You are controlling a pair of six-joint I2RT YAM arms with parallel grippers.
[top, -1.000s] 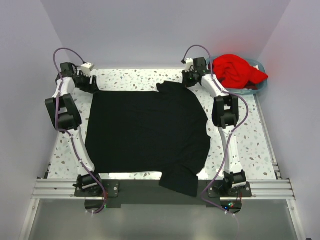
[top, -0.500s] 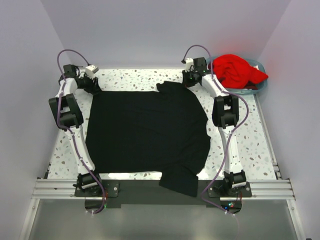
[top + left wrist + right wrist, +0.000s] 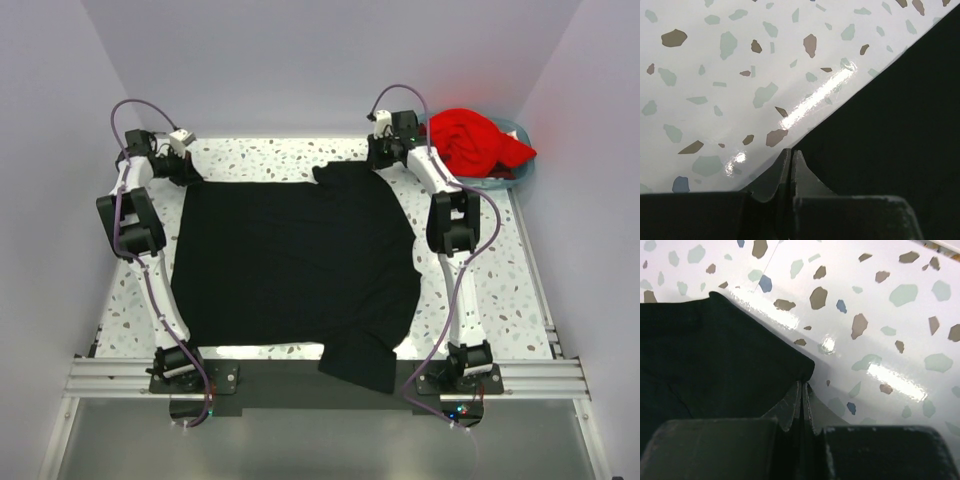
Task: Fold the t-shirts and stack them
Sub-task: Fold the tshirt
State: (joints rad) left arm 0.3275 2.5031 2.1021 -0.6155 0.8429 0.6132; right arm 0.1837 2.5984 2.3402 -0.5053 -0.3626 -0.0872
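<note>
Left tool closed, black t-shirt lengthwise left-right

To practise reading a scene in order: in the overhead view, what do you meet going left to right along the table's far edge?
In order: left arm → black t-shirt → right arm → red t-shirt, heaped in the light blue basket.

black t-shirt spread flat, red t-shirt bunched
</note>
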